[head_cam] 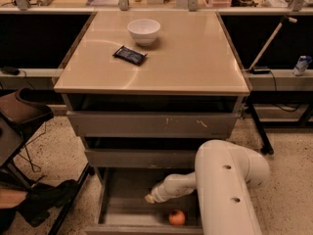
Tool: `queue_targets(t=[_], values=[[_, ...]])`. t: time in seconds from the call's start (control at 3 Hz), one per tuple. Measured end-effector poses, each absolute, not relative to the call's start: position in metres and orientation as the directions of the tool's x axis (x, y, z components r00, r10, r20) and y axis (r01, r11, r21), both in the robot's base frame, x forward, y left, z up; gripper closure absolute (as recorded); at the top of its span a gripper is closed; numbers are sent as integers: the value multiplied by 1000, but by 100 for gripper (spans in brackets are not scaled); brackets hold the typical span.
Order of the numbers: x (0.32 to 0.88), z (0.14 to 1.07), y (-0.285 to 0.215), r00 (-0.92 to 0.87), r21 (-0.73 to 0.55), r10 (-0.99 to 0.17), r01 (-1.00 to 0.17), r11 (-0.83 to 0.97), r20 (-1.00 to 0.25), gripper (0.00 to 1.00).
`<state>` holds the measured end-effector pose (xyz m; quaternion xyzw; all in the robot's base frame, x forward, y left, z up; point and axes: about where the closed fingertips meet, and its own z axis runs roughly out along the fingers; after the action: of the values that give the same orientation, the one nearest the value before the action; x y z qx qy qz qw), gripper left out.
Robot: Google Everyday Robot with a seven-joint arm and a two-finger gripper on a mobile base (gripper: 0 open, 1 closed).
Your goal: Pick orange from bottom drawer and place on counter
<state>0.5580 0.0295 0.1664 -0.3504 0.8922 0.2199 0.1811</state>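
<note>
Camera view, looking down over the drawer cabinet. The bottom drawer (122,207) is shown open, and the orange (177,217) is seen lying on its floor near the front edge, right of centre. The hand (148,199) is held inside the drawer, above and left of the orange and apart from it; whether it is spread or closed cannot be told. On the counter (195,62) a white bowl (144,31) and a dark packet (130,55) are placed near each other.

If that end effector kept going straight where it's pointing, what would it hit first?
Probably the left wall or floor of the bottom drawer; depth is unclear. The end effector points leftward, away from the orange.
</note>
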Motion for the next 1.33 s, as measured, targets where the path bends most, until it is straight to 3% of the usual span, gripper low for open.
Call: queue_targets(t=[0.33, 1.0, 1.33], values=[[558, 166, 30, -689, 266, -546, -705, 658, -477, 5], [560, 175, 6, -715, 234, -515, -665, 709, -472, 0], [566, 203, -52, -778, 167, -425, -547, 820, -463, 0]])
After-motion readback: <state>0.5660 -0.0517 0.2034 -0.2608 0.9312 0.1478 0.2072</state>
